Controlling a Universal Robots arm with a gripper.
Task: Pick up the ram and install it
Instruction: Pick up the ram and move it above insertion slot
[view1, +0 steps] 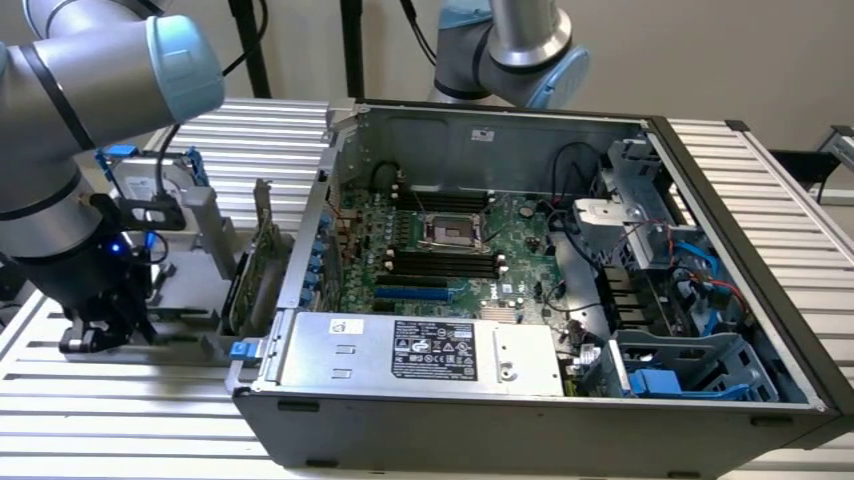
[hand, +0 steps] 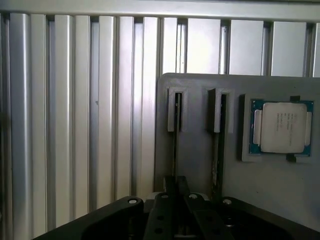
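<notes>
Pincer (hand: 175, 194) black body was closest to the lens, jaws narrow and pinched on the edge of the ram (hand: 176, 150). The ram stood edge-on in one slot of a grey holder (hand: 195, 165). A second stick (hand: 218, 150) sat in the neighbouring slot. A processor chip (hand: 280, 127) lay flat in a recess of the same holder. The holder rested on the ribbed aluminium counter (hand: 75, 125). In the exterior view the arm (view1: 80, 120) reached down at that view's left, with the pincer low at the holder, near an upright expansion card (view1: 260, 265). An open computer case (view1: 534, 425) lay toward that view's right, its motherboard (view1: 441, 235) exposed. The memory slots (view1: 434, 265) were well apart from the ram.
</notes>
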